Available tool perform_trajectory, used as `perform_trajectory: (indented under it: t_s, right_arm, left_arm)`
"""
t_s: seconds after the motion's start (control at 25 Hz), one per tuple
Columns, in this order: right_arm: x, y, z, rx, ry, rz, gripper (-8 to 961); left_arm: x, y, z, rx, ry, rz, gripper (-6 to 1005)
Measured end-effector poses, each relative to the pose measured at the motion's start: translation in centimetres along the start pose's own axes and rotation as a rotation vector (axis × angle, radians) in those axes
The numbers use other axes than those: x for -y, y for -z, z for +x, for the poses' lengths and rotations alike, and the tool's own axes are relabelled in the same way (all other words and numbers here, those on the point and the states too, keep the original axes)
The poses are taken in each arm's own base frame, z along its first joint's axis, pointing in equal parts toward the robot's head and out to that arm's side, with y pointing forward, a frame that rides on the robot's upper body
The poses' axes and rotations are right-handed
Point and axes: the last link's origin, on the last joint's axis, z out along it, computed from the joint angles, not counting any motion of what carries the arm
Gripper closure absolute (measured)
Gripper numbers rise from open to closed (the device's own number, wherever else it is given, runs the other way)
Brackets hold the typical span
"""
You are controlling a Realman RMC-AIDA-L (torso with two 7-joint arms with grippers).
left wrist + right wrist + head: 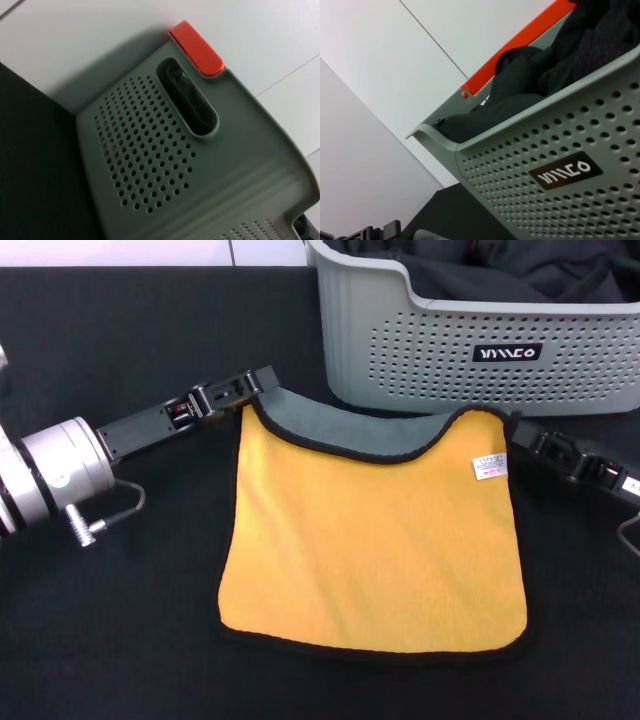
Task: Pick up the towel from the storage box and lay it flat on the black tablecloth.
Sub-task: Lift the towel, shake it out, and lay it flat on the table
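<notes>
Head view shows the yellow-orange fleece towel (375, 540) spread on the black tablecloth (120, 620), just before the grey perforated storage box (440, 350); left gripper (255, 390) is part open at one far corner and right gripper (520, 430) pinches the other, release remaining

Black tablecloth (120, 640) covered the work surface, yellow-orange towel (375, 540) lay spread upon it, grey storage box (480, 350) stood behind.
</notes>
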Motion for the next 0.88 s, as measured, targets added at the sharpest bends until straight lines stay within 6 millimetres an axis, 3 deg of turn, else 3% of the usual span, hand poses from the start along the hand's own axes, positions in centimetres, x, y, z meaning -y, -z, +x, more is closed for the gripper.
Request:
perform_trajectory:
  t_s: [0.52, 0.76, 0.84, 0.88]
  right_arm:
    - [0.2, 0.1, 0.1, 0.001, -0.003, 0.011, 866]
    - [0.3, 0.1, 0.1, 0.000, -0.003, 0.019, 866]
    - [0.3, 0.1, 0.1, 0.000, -0.003, 0.021, 865]
    - [0.3, 0.1, 0.1, 0.000, -0.003, 0.021, 865]
  left_arm:
    - [-0.1, -0.6, -0.8, 0.040, -0.010, 0.002, 467]
    - [-0.1, -0.8, -1.1, 0.048, -0.008, 0.006, 673]
    - [-0.1, -0.9, -1.2, 0.048, -0.004, 0.008, 858]
    - [-0.1, -1.0, -1.3, 0.048, -0.003, 0.009, 876]
